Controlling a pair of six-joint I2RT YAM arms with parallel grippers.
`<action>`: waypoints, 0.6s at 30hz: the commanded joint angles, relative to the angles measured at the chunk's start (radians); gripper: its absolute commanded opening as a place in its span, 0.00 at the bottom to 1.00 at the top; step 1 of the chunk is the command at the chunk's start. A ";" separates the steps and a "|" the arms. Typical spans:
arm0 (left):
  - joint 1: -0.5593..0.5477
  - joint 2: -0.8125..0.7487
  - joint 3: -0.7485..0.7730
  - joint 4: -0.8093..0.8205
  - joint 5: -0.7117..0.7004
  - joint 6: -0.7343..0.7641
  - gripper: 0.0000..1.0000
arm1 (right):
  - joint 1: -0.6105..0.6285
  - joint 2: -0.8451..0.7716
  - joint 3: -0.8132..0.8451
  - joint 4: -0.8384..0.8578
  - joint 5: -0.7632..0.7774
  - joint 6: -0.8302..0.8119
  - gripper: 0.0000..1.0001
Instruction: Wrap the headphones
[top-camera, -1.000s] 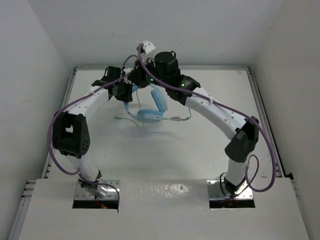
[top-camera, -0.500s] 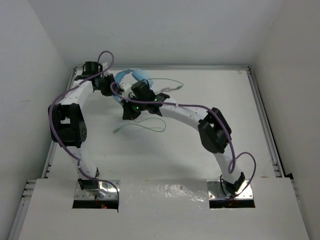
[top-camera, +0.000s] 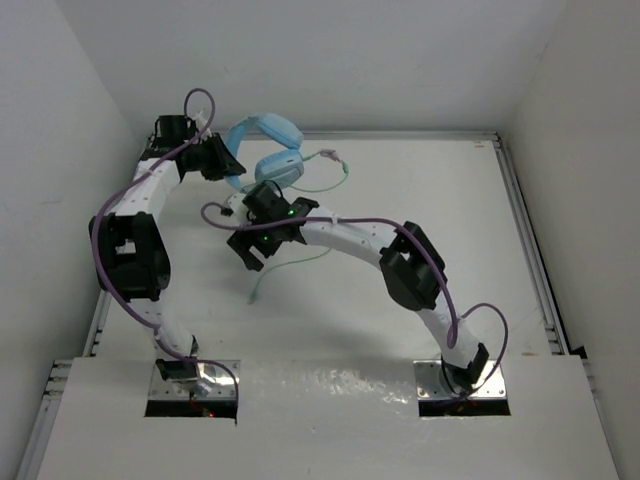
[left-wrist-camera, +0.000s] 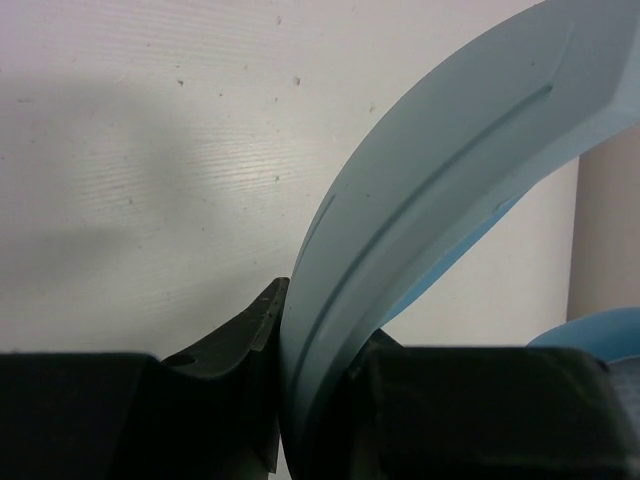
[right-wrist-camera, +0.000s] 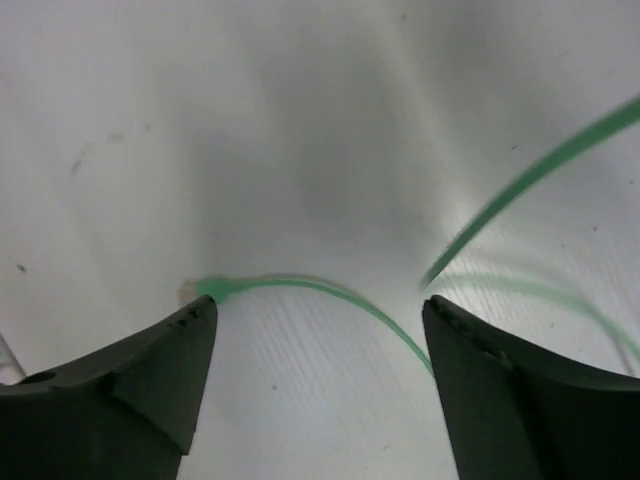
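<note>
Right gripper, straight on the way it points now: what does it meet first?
Most likely the pale green cable lying on the table, crossing between the right gripper's open fingers. A blurred strand at upper right may sit nearer; depth is unclear.

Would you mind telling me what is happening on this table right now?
The left gripper is shut on the headband of the light blue headphones, holding them at the far left of the table. The right gripper is open and low over the table, with a stretch of the pale green cable lying between its fingers, not gripped. The cable trails loose across the table, so no wrapping shows yet.
</note>
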 joint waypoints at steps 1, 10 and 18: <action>0.009 -0.038 0.054 0.082 0.095 -0.072 0.00 | 0.096 -0.020 -0.001 -0.110 0.183 -0.093 0.85; 0.020 -0.023 0.048 0.119 -0.035 -0.053 0.00 | 0.173 -0.261 -0.354 -0.018 0.566 0.042 0.99; 0.026 -0.032 0.159 0.116 -0.012 -0.069 0.00 | 0.176 -0.428 -0.774 -0.023 0.845 0.264 0.99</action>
